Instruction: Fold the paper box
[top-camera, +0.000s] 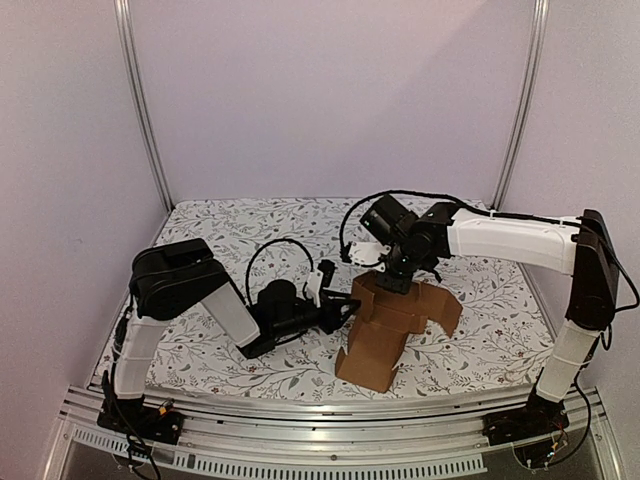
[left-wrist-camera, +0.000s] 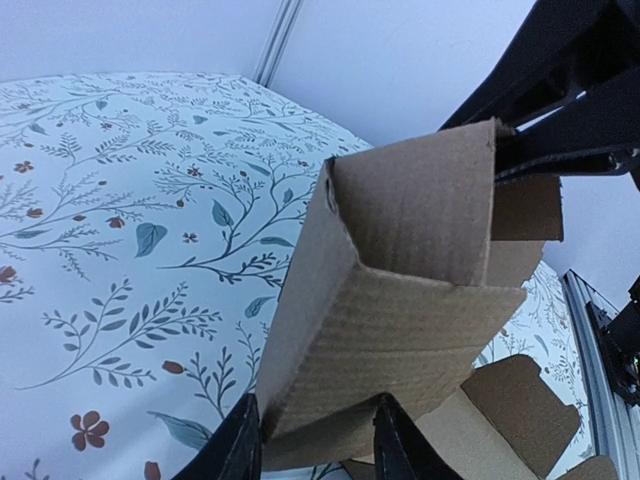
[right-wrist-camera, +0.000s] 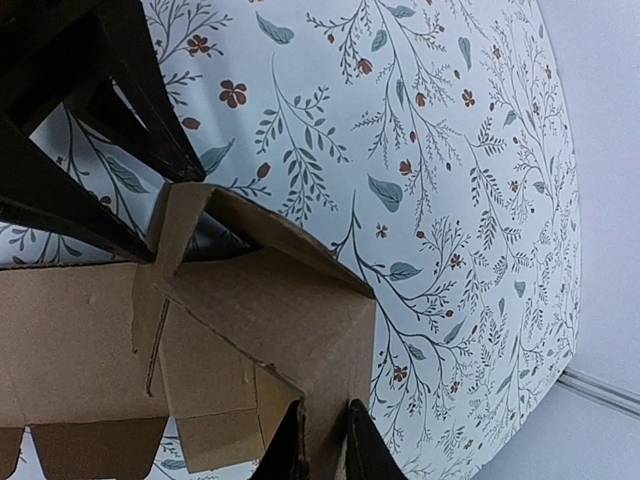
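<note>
One paper box (top-camera: 385, 335) — two grippers (top-camera: 348, 308) (top-camera: 392, 283).

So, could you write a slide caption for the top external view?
Right gripper grips a partly folded paper box on the floral table, left gripper still open at its side.

A lab robot cell: plain lilac walls (top-camera: 330, 90) close it at 9, 12 and 3 o'clock, aluminium posts (top-camera: 140, 100) at 11 and 1. A slotted metal rail (top-camera: 300, 420) runs along 6 o'clock.
</note>
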